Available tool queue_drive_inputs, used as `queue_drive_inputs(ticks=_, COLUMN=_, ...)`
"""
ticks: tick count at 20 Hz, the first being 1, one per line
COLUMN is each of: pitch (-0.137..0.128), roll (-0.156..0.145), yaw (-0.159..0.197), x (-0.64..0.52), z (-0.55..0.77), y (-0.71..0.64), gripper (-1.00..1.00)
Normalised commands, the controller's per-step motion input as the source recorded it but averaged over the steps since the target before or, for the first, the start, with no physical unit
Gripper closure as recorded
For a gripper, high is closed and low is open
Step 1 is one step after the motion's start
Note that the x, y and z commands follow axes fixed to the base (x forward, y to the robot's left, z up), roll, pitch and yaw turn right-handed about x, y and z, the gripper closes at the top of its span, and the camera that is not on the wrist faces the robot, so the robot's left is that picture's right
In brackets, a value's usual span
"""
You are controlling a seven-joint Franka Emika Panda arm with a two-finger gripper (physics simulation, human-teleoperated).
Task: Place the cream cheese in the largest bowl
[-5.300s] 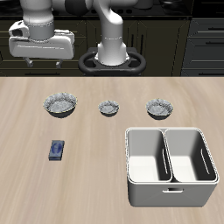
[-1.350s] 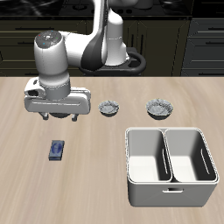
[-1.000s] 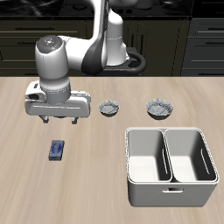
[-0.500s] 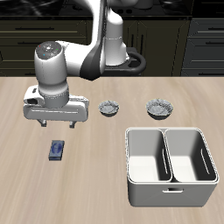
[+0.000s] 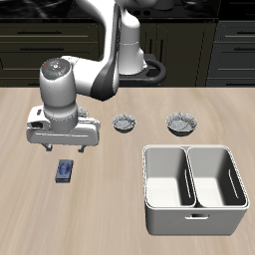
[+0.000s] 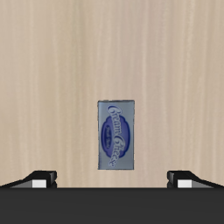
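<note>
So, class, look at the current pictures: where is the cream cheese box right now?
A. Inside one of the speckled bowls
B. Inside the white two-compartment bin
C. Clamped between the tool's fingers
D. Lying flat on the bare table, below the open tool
D. The cream cheese lies flat on the wooden table, with the tool above it, its fingers apart and not touching the box.
</note>
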Motion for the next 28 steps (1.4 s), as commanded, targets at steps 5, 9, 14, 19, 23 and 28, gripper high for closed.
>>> queue_drive_inputs(ticks=5, pitch=0.02, roll=0.01, yaw=-0.004, x=-0.03, z=-0.17, y=0.03, gripper=-1.0)
queue_drive_inputs(ticks=9, pitch=0.012, roll=0.002, yaw=0.001, x=-0.02, z=-0.14, y=-0.02, gripper=-1.0)
queue_drive_inputs(ticks=14, pitch=0.022, roll=-0.013, yaw=-0.027, x=-0.01, z=-0.17, y=-0.12, gripper=-1.0)
queue_drive_inputs(ticks=19, pitch=0.015, roll=-0.011, yaw=-0.008, x=-0.02, z=-0.16, y=-0.02, gripper=-1.0)
queue_drive_inputs(ticks=23, pitch=0.025, roll=0.016, yaw=-0.011, x=-0.05, z=-0.24, y=0.04, gripper=-1.0)
queue_drive_inputs(ticks=28, pitch=0.016, roll=0.01, yaw=0.005, x=-0.03, z=-0.16, y=0.04, gripper=-1.0)
